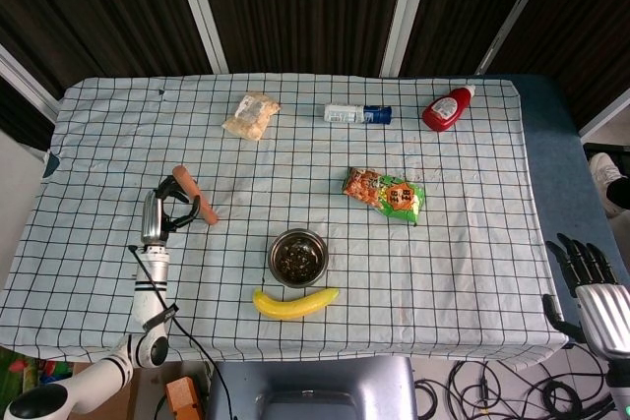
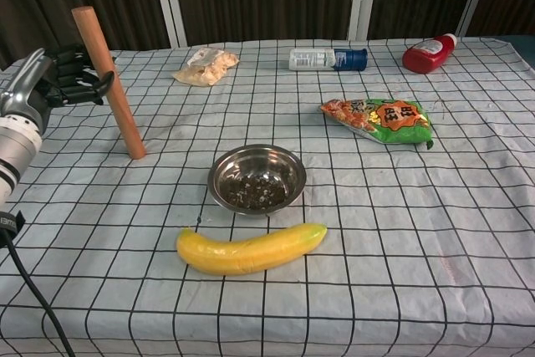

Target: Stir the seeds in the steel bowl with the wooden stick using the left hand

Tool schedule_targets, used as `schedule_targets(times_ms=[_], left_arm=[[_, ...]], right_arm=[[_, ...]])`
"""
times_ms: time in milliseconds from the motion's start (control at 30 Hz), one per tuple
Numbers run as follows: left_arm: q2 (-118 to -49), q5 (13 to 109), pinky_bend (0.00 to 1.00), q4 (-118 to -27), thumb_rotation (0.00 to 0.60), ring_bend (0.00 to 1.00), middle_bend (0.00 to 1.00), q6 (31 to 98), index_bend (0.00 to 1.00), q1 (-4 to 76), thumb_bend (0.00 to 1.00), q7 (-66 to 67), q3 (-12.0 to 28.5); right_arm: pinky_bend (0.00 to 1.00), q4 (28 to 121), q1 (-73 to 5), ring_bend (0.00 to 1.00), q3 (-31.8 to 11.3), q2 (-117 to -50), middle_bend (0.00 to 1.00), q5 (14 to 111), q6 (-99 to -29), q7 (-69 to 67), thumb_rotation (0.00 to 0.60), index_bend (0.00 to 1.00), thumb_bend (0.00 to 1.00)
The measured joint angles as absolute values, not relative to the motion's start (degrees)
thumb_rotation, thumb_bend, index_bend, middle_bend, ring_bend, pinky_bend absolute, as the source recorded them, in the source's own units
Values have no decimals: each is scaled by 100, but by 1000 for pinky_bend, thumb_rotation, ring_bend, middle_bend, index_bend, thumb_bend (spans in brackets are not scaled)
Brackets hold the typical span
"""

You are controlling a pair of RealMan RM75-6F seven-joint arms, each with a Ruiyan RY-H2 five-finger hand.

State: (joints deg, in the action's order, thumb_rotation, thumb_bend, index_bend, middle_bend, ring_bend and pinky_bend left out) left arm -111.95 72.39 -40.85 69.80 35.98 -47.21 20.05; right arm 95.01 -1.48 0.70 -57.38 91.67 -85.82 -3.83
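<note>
left hand [image 2: 50, 81] is pinching the wooden stick [image 2: 109, 81], tilted, tip touching the cloth | steel bowl [image 2: 257, 177] is sitting right of it, seeds [image 2: 255, 191] inside | loose-looking pinch, stick might be slipping | right hand [image 1: 591, 272] is idling, fingers spread

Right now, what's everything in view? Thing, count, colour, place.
wooden stick: 1, reddish brown, held near upright at table left, lower end touching the cloth
steel bowl: 1, silver, front centre
seeds: dark scatter, inside the bowl
banana: 1, yellow, just in front of the bowl
snack packet: 1, orange and green, right of centre
ketchup bottle: 1, red, lying at far right
bottle: 1, white with blue end, lying at far centre
clear bag: 1, pale beige contents, far left of centre
tablecloth: 1, white with dark grid, covers table
left hand: grips the stick
right hand: dark fingers apart, holds nothing, off table's right edge
</note>
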Motion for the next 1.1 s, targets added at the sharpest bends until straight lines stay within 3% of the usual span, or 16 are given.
schedule_targets(times_ms=[267,500,700,1100], left_arm=[[-11144,7432,500,-3890,600,452,651,7076,667,3463,579,-5326,1888],[-11152,7674,379,-3580,600,339,555,7203,503,3408,493,-6070,1728],[-11124,7647,360,-3489,600,313,513,6988,429,3424,478,-6567,1746],[-10684,7620,361,-4071,600,312,506,6495,412,3403,377,-7227,1749]], right_arm=[[0,9508,-137,0,65,-5749,0,9153,-8598,-363,600,0,445],[0,9509,-142,0,61,-5754,0,9144,-8584,-346,600,0,445],[0,9505,-131,0,60,-5742,0,9152,-8613,-384,600,0,445],[0,9498,-116,0,57,-5728,0,9163,-8646,-436,600,0,446]])
